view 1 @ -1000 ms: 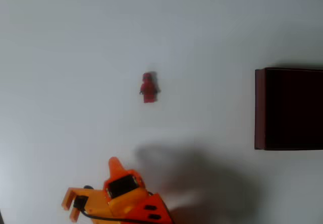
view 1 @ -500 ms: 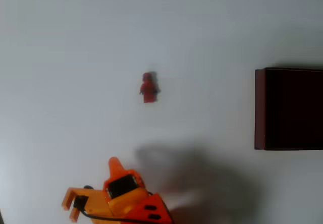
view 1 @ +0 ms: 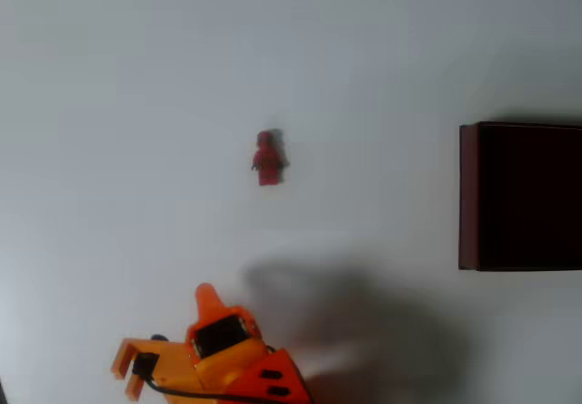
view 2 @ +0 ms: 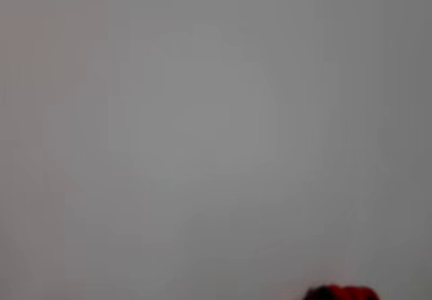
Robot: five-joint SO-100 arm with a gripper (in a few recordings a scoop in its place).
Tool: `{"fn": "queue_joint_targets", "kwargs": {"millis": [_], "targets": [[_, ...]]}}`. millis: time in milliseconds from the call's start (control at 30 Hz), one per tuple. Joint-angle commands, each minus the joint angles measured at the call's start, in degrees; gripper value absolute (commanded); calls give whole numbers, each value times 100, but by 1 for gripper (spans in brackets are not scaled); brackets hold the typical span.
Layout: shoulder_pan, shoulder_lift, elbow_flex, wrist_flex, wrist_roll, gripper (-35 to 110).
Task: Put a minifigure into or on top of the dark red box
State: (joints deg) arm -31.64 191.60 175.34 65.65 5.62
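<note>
Minifigure [view 1: 267, 157] lies alone on the white table [view 1: 136, 104], well left of the dark red box [view 1: 520, 196] in the overhead view. Near the bottom edge, the orange gripper [view 1: 173, 336] is empty; whether its jaws are apart, I cannot tell.

We see the minifigure [view 1: 266, 157] lying alone on the white table [view 1: 136, 104]. The dark red box [view 1: 520, 196] sits well apart at the right edge, the orange gripper [view 1: 173, 345] at the bottom.

A smooth, matt white desk [view 1: 136, 104] carries a minifigure [view 1: 267, 158] of red plastic and a dark red box [view 1: 468, 195] with thin, dull maroon walls, seemingly cardboard. The end effector [view 1: 159, 336] is orange moulded plastic with a faint sheen, fitted with black parts.
</note>
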Motion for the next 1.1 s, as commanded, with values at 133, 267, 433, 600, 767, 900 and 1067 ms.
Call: {"fn": "queue_joint_targets", "kwargs": {"millis": [133, 267, 433, 600, 767, 900, 1067], "targets": [[-53, 97, -53, 123, 0, 0], [-53, 97, -53, 123, 9, 0], [44, 88, -53, 149, 527, 8], [211, 70, 149, 896, 4192, 16], [712, 70, -369, 782, 5414, 6], [615, 62, -905, 826, 5546, 12], [677, 62, -1529, 984, 6267, 10]]}}
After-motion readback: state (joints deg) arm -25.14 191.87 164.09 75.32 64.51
